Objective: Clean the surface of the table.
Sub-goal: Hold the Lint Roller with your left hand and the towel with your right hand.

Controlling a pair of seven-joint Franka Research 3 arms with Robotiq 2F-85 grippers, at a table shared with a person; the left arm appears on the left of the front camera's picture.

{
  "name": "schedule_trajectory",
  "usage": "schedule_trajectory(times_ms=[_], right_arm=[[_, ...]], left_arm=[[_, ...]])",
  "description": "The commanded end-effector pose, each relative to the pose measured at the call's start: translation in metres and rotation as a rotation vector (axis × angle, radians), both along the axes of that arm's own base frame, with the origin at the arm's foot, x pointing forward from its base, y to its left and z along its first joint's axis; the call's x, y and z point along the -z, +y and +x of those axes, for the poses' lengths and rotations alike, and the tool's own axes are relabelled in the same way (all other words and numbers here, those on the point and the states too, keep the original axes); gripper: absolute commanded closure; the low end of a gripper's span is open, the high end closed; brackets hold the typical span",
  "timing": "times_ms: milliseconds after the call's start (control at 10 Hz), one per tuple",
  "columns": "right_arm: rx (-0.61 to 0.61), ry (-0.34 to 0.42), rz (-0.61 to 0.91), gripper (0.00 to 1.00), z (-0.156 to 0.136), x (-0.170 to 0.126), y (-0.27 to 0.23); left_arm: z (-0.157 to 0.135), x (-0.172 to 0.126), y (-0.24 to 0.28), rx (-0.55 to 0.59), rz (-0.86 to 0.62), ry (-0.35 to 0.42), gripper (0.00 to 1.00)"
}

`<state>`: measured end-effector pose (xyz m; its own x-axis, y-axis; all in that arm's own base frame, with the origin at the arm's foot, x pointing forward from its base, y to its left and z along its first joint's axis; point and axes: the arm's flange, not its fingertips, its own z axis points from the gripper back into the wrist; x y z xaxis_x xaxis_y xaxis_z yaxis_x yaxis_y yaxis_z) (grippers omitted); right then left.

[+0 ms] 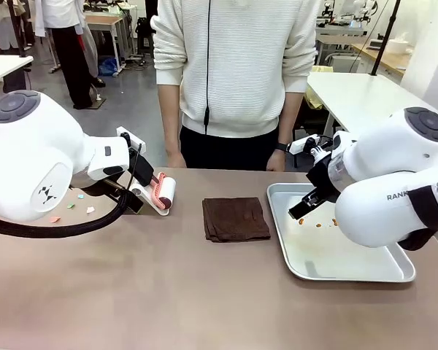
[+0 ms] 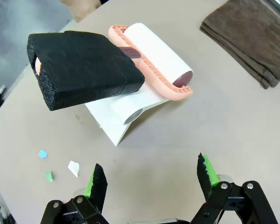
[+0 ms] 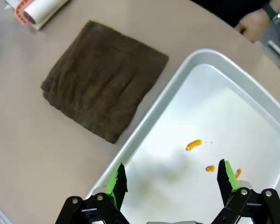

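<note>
front view showed the table (image 1: 204, 299), wide and brownish-taupe, spreading out on every side of the folded brown cloth (image 1: 236, 219) at its middle. the left gripper (image 2: 151, 175) hovered left of the cloth, just short of the lint roller (image 2: 154, 51), with its fingers spread wide and holding nothing. the right gripper (image 3: 170, 179) hung right of the cloth, over the silver tray (image 3: 233, 116), its fingers equally apart and empty. as i judged it, several things could go wrong. the roller leaned on a white stand, so a grip off the middle of its black foam handle (image 2: 84, 65) could tip it or drag the stand along. a hasty pass could scatter the light paper scraps (image 2: 73, 168) lying left of the cloth instead of lifting them. a wide sweep could also snag the cloth, or brush the person's hand (image 1: 176, 159) at the table edge beyond the cloth. counted from largest to smallest, there were one table, two arms, one tray, one cloth, one roller, four scraps in the front view and three orange crumbs (image 3: 193, 145) in the tray.
</note>
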<state>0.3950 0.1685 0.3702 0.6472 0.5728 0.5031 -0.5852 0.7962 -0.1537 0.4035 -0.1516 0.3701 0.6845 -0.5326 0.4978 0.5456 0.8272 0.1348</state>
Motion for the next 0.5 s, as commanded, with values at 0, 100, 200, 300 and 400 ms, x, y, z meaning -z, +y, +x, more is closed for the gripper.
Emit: schedule_trajectory(times_ms=[0, 100, 200, 300, 400], right_arm=[[0.0, 0.0, 0.001, 0.0, 0.0, -0.0001, -0.0001], [0.0, 0.0, 0.001, 0.0, 0.0, -0.0001, -0.0001], [0.0, 0.0, 0.001, 0.0, 0.0, -0.0001, -0.0001], [0.0, 0.0, 0.001, 0.0, 0.0, -0.0001, -0.0001], [0.0, 0.0, 0.001, 0.0, 0.0, -0.0001, -0.0001]], left_arm=[[-0.0001, 0.0, -0.0001, 0.001, 0.0, 0.0, 0.0], [-0.0001, 0.0, -0.0001, 0.001, 0.0, 0.0, 0.0], [-0.0001, 0.0, -0.0001, 0.001, 0.0, 0.0, 0.0], [-0.0001, 0.0, -0.0001, 0.001, 0.0, 0.0, 0.0], [-0.0001, 0.0, -0.0001, 0.001, 0.0, 0.0, 0.0]])
